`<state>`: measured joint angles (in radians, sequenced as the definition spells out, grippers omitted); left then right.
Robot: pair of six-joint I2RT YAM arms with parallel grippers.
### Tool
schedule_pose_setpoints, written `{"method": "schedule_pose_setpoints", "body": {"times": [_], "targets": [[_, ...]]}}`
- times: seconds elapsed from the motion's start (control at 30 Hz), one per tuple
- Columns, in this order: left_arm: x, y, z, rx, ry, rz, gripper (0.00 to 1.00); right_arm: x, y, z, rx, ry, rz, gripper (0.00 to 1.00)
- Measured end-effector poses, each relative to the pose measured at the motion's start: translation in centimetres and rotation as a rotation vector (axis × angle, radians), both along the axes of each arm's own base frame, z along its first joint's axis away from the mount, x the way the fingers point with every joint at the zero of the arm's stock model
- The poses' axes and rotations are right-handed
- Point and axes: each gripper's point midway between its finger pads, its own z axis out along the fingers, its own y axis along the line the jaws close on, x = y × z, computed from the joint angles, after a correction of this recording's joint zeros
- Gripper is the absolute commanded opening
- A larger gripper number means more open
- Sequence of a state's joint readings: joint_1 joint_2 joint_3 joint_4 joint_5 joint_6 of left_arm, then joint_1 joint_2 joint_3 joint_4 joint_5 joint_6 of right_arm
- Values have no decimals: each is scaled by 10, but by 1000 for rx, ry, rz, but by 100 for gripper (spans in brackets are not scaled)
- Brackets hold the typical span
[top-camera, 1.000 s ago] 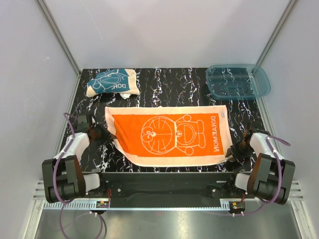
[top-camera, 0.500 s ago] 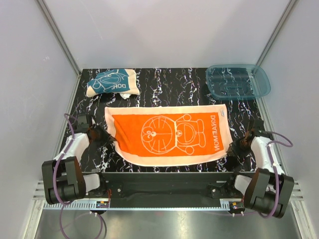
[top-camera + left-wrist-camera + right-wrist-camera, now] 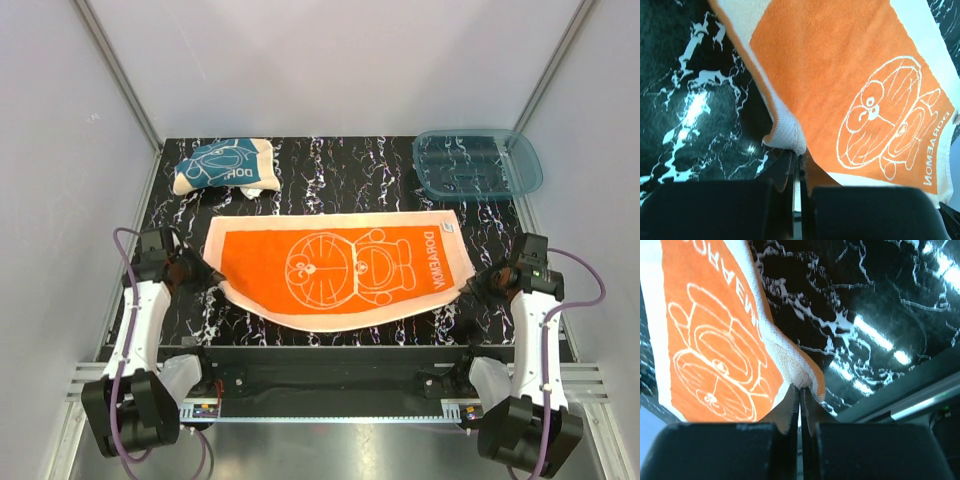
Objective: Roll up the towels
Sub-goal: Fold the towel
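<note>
The orange towel lies spread across the black marbled table, its print facing up. My left gripper is shut on the towel's near left corner, which is lifted and pulled outward. My right gripper is shut on the near right corner, also raised off the table. The towel's near edge sags between the two grips. The dark teal towel sits crumpled at the back left, away from both grippers.
A translucent blue plastic tray stands at the back right corner. White walls with metal posts close in the table on three sides. The table's near edge and the black rail run just below the towel.
Both grippers closed on the orange towel's near corners and moved outward and up, stretching the towel wider. Both arms' elbows have drawn back towards the near side.
</note>
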<state>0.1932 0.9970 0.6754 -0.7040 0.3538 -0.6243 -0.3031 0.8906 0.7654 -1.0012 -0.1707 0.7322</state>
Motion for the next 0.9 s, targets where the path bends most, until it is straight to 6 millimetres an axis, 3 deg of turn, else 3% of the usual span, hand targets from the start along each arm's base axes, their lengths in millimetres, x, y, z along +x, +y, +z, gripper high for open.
{"method": "schedule_pose_setpoints", "body": {"times": [0.2, 0.37, 0.5, 0.7, 0.9], "targets": [[-22, -3, 19, 9, -8, 3, 0, -14, 9, 22, 5, -51, 26, 0], [-33, 2, 35, 58, -47, 18, 0, -11, 8, 44, -17, -106, 38, 0], [-36, 5, 31, 74, -4, 15, 0, -2, 6, 40, -7, -82, 41, 0], [-14, 12, 25, 77, 67, -3, 0, 31, 0, 24, 39, -27, 48, 0], [29, 21, 23, 77, 77, -3, 0, 79, -10, 23, 56, -54, 55, 0]]}}
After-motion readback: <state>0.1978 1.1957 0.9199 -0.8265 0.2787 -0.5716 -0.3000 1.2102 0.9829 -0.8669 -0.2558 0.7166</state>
